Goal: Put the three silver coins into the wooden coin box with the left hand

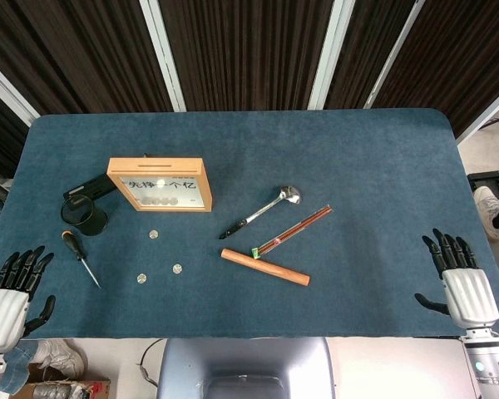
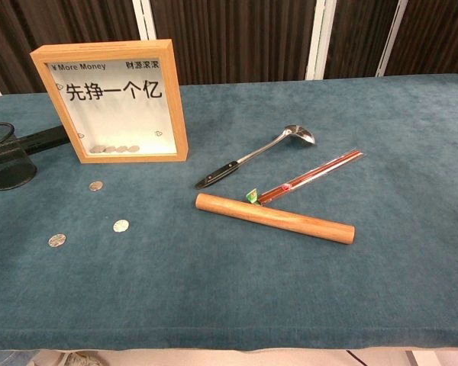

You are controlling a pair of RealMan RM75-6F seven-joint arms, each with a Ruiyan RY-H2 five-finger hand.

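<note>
The wooden coin box (image 1: 160,184) (image 2: 111,101) stands upright at the left of the blue table, glass front facing me, with several coins lying inside at its bottom. Three silver coins lie on the cloth in front of it: one nearest the box (image 1: 154,234) (image 2: 96,185), one further forward (image 1: 177,268) (image 2: 121,226), one to the left (image 1: 141,278) (image 2: 57,240). My left hand (image 1: 12,293) hovers over the table's front left corner, fingers spread, holding nothing. My right hand (image 1: 461,281) hovers over the front right edge, fingers apart and empty. Neither hand appears in the chest view.
A screwdriver (image 1: 81,257) lies left of the coins. A black mesh cup (image 1: 85,216) (image 2: 5,156) and a black flat object (image 1: 91,188) sit beside the box. A ladle (image 1: 262,211) (image 2: 257,155), packaged chopsticks (image 1: 293,230) (image 2: 311,175) and a wooden rolling pin (image 1: 264,267) (image 2: 274,218) occupy the middle.
</note>
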